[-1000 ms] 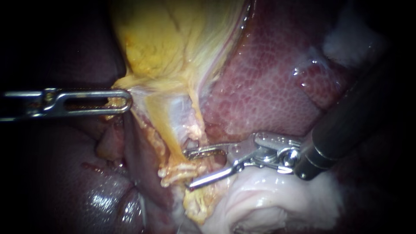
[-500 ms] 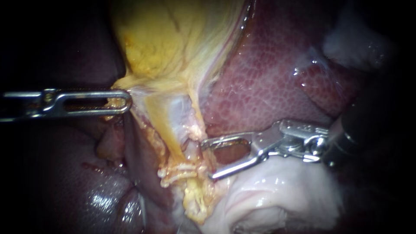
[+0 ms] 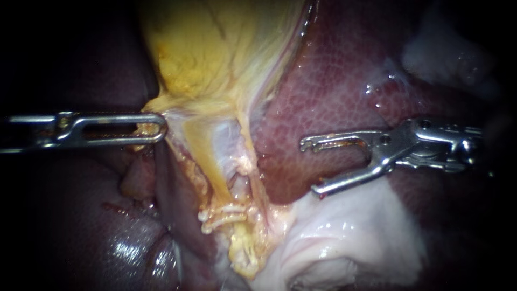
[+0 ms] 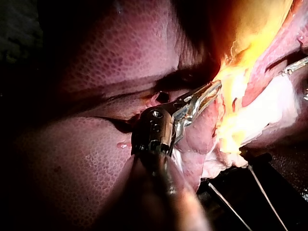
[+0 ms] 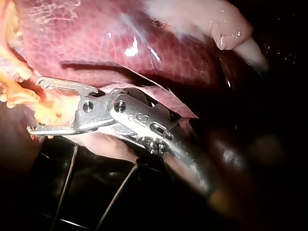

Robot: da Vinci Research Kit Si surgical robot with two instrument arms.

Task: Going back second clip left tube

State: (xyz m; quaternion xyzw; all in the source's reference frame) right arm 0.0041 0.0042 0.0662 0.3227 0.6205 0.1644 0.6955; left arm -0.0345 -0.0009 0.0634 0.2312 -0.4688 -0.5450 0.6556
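Observation:
My left instrument (image 3: 155, 128) comes in level from the left, its jaws shut on the lower edge of the yellow gallbladder (image 3: 215, 48). In the left wrist view the left instrument (image 4: 209, 92) bites into the same yellow tissue. Below the gallbladder a pale tube (image 3: 240, 186) runs down, and pale clips (image 3: 223, 213) cross it. My right instrument (image 3: 308, 167) lies to the right of the tube, over the liver (image 3: 334, 91). Its jaws stand open, empty and well apart from the tube. The right wrist view shows the right instrument (image 5: 36, 106) the same way, with nothing between its jaws.
Whitish fatty tissue (image 3: 339, 237) bulges below the right instrument. Dark liver lobes (image 3: 107, 231) lie under the left shaft. Thin wires (image 5: 67, 183) run across a dark surface under the right instrument.
My right instrument has drawn back to the right and slightly up, away from the clipped tube, its jaws still open. The left instrument and the tissue it holds have stayed put.

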